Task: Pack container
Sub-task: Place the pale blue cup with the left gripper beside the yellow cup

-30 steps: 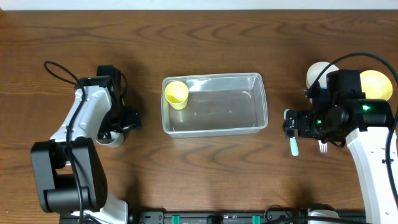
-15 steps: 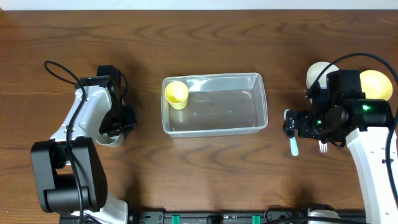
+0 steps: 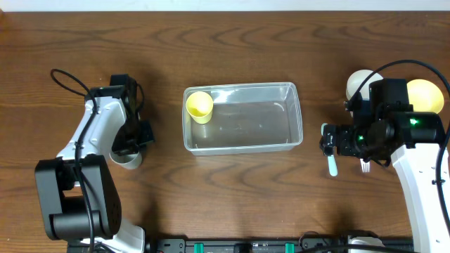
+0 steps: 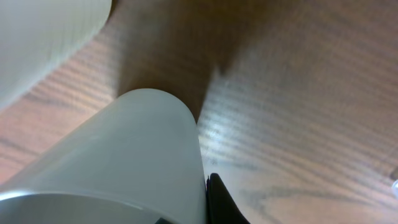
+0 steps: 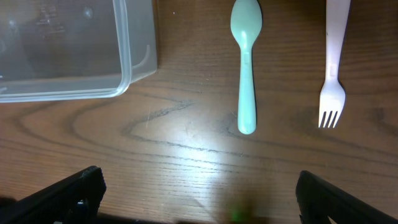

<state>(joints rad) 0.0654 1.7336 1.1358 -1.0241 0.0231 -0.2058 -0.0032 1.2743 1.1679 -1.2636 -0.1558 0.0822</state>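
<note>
Sitting mid-frame overhead with its long axis left to right, the container (image 3: 260, 119) lies right of the left pincer (image 3: 132, 149) and left of the right pincer (image 5: 199, 202), the right one nearer. Its wrist view shows that pincer gaping wide and empty, facing a spoon (image 5: 245, 62) lying up-down in frame (a fork (image 5: 333, 68) beside it). The left wrist view fills with a pale cup (image 4: 124, 162), one dark finger (image 4: 219, 199) against its side, yet whether that pincer grips it I cannot tell.

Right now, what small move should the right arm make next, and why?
Probably advance and lower the right gripper onto the mint spoon: the jaws stand wide open, and the spoon lies loose on the table outside the container.
</note>
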